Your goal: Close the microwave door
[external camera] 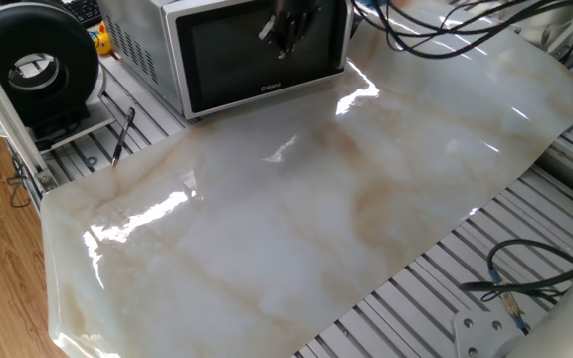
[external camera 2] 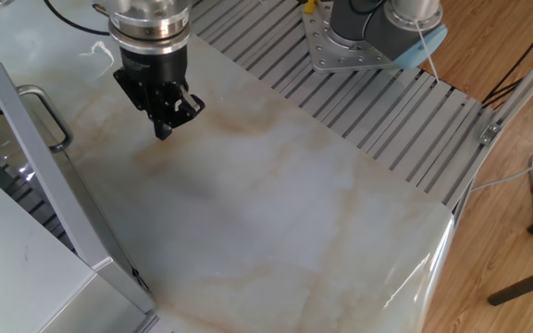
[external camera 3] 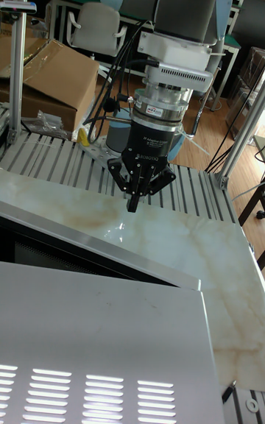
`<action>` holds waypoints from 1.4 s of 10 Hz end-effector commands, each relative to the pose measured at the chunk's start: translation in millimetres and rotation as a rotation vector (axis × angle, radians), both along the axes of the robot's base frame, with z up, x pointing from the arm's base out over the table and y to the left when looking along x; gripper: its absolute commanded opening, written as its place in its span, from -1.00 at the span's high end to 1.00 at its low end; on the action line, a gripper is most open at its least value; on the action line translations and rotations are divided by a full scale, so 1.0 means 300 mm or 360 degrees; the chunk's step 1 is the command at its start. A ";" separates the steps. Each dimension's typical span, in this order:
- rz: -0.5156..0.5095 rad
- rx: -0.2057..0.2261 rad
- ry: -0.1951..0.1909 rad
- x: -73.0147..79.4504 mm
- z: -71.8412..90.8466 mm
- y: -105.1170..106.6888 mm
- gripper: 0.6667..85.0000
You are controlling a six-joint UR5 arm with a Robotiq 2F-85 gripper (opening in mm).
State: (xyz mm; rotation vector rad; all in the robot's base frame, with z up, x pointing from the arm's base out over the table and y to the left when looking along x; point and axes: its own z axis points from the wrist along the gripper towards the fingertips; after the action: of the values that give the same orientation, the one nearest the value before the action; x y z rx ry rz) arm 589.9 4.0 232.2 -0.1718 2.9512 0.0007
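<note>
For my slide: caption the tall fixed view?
End effector, fingers together, hovers over the marble table beside the microwave.

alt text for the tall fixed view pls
A UR5 arm's black end effector hangs fingers-down, pinched together and holding nothing, well above the marble-patterned tabletop in front of the microwave. The microwave's grey vented top fills the foreground, with the microwave door seen edge-on below the end effector.

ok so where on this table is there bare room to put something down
The marble sheet lies bare from the microwave door out to its near edges. It is crowded by the tool at the door and around the cables.
</note>
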 end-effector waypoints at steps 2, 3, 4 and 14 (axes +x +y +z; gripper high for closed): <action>0.0024 -0.0038 0.0014 -0.014 0.003 -0.055 0.98; 0.0062 -0.0046 0.0070 -0.019 0.012 -0.099 0.98; 0.0101 -0.0047 0.0105 -0.017 0.027 -0.132 0.98; 0.0162 -0.0035 0.0089 0.068 0.029 -0.189 0.98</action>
State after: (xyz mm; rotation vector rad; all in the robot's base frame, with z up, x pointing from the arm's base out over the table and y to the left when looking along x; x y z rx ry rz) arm 596.8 -49.9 243.2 -0.2786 3.0254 -0.0452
